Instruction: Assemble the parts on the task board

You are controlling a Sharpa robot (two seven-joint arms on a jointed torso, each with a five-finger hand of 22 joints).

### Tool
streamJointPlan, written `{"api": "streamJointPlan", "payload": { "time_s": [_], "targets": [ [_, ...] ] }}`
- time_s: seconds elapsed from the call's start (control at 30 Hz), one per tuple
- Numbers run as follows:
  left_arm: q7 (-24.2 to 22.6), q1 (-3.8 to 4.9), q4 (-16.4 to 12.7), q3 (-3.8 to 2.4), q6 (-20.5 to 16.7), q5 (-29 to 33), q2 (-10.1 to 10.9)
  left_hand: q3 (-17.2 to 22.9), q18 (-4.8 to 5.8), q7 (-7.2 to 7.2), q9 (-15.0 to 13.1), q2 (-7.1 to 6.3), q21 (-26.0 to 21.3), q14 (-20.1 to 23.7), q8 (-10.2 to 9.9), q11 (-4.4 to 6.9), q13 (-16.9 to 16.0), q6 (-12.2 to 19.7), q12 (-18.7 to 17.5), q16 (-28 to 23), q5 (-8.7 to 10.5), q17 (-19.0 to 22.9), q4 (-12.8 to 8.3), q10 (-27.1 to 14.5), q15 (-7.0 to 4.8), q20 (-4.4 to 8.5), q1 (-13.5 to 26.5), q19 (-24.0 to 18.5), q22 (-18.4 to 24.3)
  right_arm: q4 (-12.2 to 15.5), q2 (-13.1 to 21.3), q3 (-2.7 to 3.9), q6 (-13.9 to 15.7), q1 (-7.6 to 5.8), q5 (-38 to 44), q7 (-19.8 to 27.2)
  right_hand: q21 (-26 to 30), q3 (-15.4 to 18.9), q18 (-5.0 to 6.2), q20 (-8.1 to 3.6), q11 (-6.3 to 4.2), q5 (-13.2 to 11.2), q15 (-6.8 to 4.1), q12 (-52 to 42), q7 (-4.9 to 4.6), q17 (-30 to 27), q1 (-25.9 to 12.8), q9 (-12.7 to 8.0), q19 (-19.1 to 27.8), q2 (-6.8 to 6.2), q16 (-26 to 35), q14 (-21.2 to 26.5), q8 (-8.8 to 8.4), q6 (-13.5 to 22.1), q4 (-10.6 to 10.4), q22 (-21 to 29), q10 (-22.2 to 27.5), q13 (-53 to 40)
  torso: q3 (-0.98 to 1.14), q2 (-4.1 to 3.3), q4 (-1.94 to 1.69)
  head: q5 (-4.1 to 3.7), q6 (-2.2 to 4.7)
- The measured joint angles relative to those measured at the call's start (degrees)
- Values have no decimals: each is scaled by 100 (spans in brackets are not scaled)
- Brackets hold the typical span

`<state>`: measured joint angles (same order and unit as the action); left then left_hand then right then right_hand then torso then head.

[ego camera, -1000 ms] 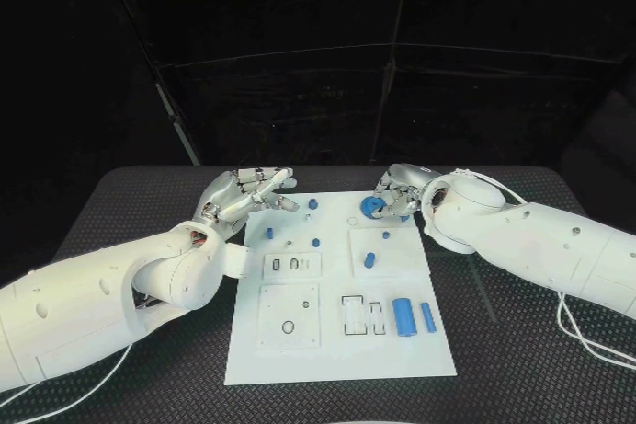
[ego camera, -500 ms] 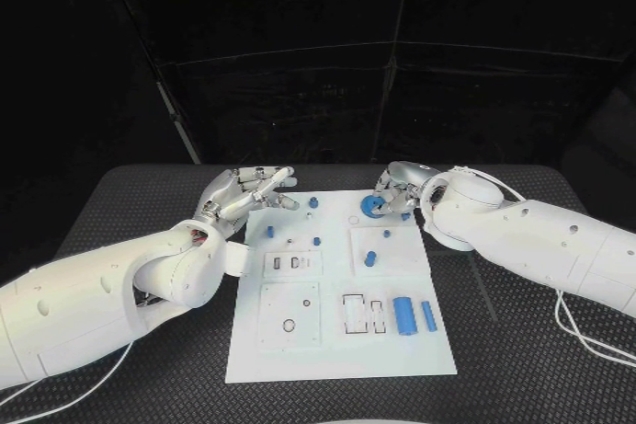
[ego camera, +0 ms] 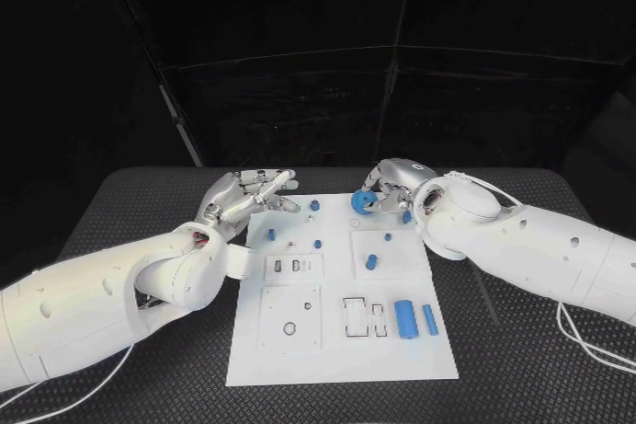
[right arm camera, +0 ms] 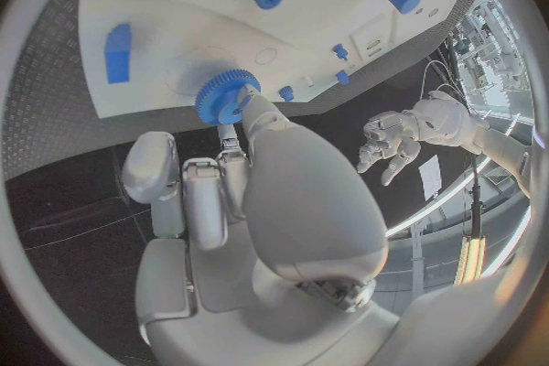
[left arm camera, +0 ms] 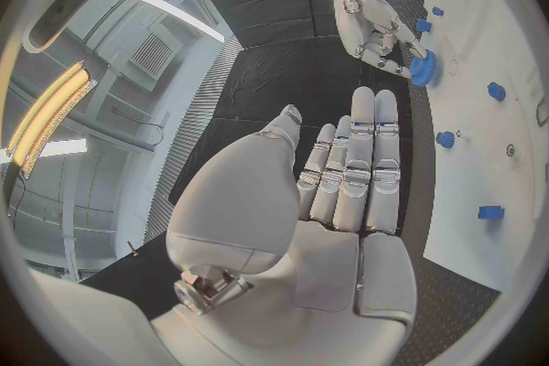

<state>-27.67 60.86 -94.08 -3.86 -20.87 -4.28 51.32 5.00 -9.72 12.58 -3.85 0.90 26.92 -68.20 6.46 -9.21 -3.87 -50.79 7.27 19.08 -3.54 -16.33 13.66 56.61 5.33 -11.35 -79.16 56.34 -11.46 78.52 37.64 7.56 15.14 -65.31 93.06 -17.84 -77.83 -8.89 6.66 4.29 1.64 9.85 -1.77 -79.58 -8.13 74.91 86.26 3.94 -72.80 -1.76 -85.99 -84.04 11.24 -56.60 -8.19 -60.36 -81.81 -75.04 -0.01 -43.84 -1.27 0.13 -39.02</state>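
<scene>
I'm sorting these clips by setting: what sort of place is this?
Likely a robotics lab test cell: a black table hung round with dark curtains, a white task board with small blue parts such as a gear, and strip lights overhead.

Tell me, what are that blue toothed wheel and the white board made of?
The blue gear, held by the right hand, looks like matte moulded plastic: even colour, crisp teeth, no shine. The task board seems smooth white plastic or painted sheet; I cannot tell which.

Bare board (ego camera: 398, 355) near edge free; left hand (ego camera: 252, 196), right hand (ego camera: 387, 189) crowd far edge.
</scene>
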Motion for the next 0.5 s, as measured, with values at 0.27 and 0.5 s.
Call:
{"api": "streamJointPlan", "payload": {
  "time_s": [0.27, 0.5],
  "targets": [
    [1, 0, -1, 0, 3, 0, 9, 0, 0, 0, 0, 0, 0, 0, 0, 0, 0, 0, 0, 0, 0, 1, 0, 0, 0, -1, 0, -1, 0, 289, -238, 2, 254, -1, 137, 69, 0, -67, 1, -21, -1, 1, 0, -1, -1, 0, -2, -234, -21, -2, 0, 0, -1, -1, 67, -34, 0, -4, -8, 3, -10, 9, 15],
    [2, -1, -2, 0, 6, 0, 30, 0, 0, 0, 0, 0, 0, 0, 0, 0, 0, 0, 0, 0, 0, 1, 0, 0, 0, -1, 0, -1, 0, 118, -656, -35, 281, -4, 228, 94, -22, -219, 1, -1, -1, 17, 0, 0, -2, -1, -142, -234, -41, -93, 0, 1, -40, -2, -4, -67, -1, 6, -14, -1, -14, 41, 10]
  ]
}}
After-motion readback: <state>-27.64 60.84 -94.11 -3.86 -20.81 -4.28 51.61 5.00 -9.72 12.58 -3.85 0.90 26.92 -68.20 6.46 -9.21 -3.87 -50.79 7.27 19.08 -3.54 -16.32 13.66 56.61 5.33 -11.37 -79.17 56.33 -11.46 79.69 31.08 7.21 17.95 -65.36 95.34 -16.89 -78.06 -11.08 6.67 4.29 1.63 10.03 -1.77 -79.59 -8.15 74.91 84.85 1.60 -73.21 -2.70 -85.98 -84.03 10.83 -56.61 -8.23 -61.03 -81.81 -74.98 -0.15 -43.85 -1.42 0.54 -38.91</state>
